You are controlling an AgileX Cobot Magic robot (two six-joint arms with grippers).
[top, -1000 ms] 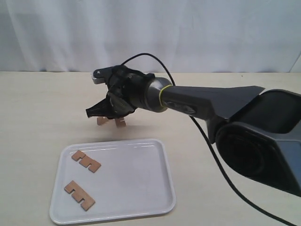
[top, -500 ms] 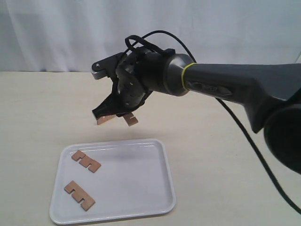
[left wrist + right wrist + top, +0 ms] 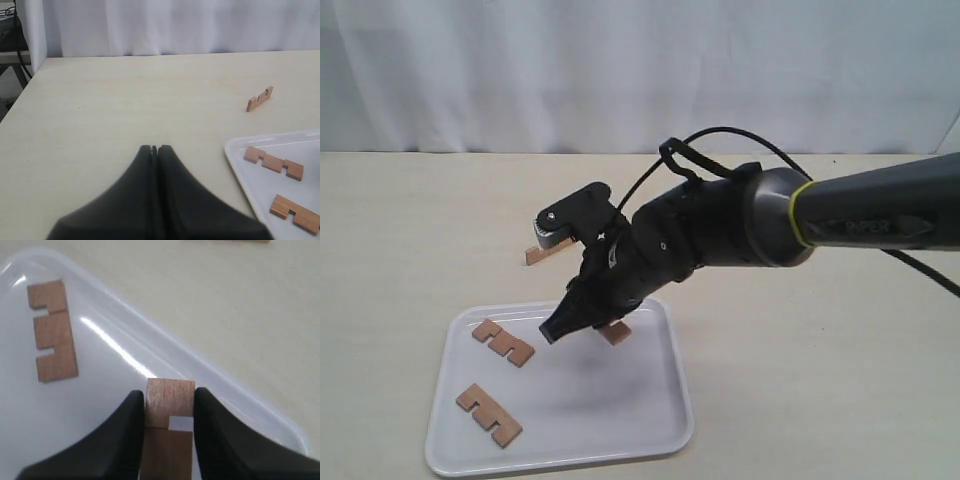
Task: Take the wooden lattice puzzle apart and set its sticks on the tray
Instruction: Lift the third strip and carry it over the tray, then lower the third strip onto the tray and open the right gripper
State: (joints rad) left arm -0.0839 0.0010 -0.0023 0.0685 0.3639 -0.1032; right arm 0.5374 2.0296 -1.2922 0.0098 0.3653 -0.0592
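Half done: two sticks (image 3: 503,342) lying in tray (image 3: 650,420), third stick (image 3: 162,402) clamped in right gripper (image 3: 169,396) just over tray, fourth stick (image 3: 259,99) on worktop (image 3: 420,220) beyond tray, left gripper (image 3: 155,150) pressed together, empty

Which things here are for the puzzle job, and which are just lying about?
For the job: tray; far stick and near stick on it; held stick in the right tool; last stick on the table.
Lying about: curtain; black cable; shut left tool.

white curtain (image 3: 620,70) behind pale beige tabletop (image 3: 410,220), even light
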